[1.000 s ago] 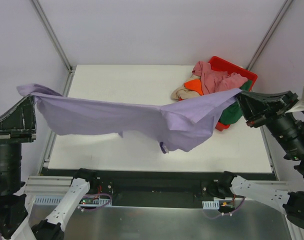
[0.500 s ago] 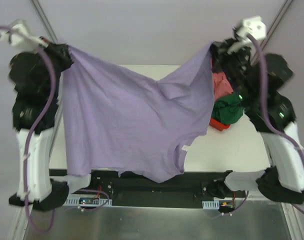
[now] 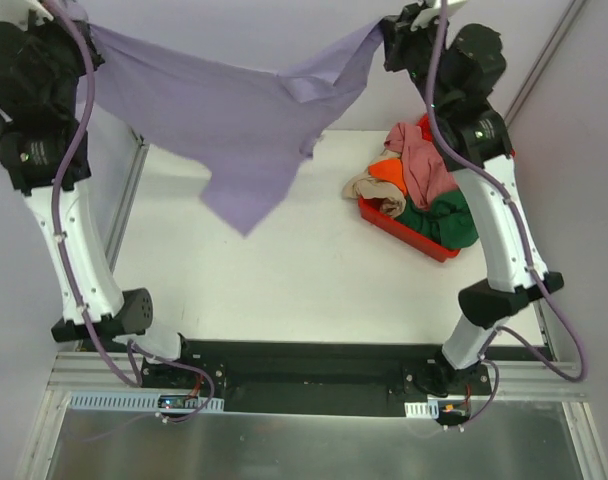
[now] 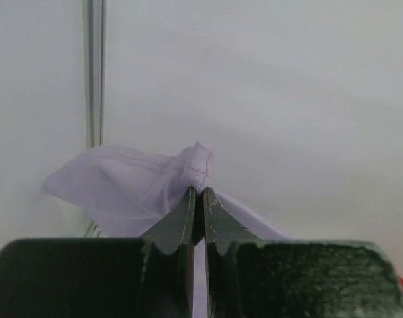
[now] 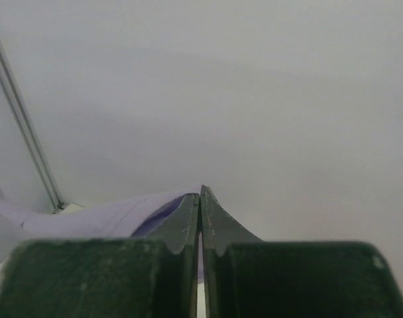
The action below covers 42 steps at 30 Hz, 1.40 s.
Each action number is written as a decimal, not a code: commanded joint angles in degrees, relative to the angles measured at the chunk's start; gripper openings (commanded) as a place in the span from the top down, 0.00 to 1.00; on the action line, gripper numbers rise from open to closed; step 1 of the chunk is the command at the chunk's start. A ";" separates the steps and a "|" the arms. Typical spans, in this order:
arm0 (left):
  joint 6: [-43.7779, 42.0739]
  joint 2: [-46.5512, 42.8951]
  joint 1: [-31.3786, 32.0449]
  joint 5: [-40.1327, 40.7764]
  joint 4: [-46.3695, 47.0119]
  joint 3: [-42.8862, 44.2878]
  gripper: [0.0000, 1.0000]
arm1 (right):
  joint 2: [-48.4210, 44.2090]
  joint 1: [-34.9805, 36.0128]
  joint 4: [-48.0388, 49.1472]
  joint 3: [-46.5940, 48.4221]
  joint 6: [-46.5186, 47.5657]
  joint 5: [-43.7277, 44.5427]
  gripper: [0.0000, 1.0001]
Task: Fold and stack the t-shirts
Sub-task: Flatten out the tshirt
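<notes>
A lavender t-shirt [image 3: 224, 110] is hanging stretched above the table [image 3: 284, 280]. The left claw [image 4: 199, 197] and right claw [image 5: 200, 197] are each pinching one corner tightly.

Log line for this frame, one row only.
phase: lavender t-shirt held stretched in the air | left claw: shut on one end | right claw: shut on other end | pile: remaining t-shirts heaped in red bin
</notes>
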<state>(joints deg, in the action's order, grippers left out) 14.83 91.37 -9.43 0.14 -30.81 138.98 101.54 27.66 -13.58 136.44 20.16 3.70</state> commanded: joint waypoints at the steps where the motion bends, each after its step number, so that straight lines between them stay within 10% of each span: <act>1: -5.77 -9.44 -0.41 -4.26 6.02 -6.22 1.00 | -13.28 -1.03 10.26 -6.51 -2.41 -5.08 1.00; 7: -19.83 -27.97 -0.41 -16.83 11.11 -45.38 0.99 | -30.57 -0.85 3.29 -45.92 -3.02 -13.55 0.98; 10: -18.01 -37.73 -0.24 -24.64 11.56 -65.52 0.48 | -40.16 -0.77 7.59 -69.04 -8.10 -13.81 0.97; 14: -7.83 -49.25 4.84 -22.68 12.00 -83.50 0.34 | -52.21 -0.24 4.82 -88.59 -9.53 -23.36 0.84; 16: -2.46 -54.34 6.09 -22.98 12.00 -88.07 0.01 | -56.34 0.02 0.34 -93.18 -10.49 -26.02 0.75; 25: 25.24 -69.57 6.00 4.06 8.31 -93.62 0.01 | -63.57 0.38 -10.33 -101.72 -18.40 -11.72 0.27; 31: 28.24 -55.90 5.57 16.11 1.19 -92.32 0.01 | -52.52 1.34 -4.54 -97.17 -19.81 -7.67 0.20; 42: 25.51 -11.61 -15.34 4.09 1.45 -73.26 0.01 | -18.15 6.88 1.37 -76.08 -25.52 11.49 0.14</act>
<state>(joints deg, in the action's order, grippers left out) 39.70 70.08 -18.31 8.51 -29.04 58.19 75.77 33.71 -16.25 53.52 -1.50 6.76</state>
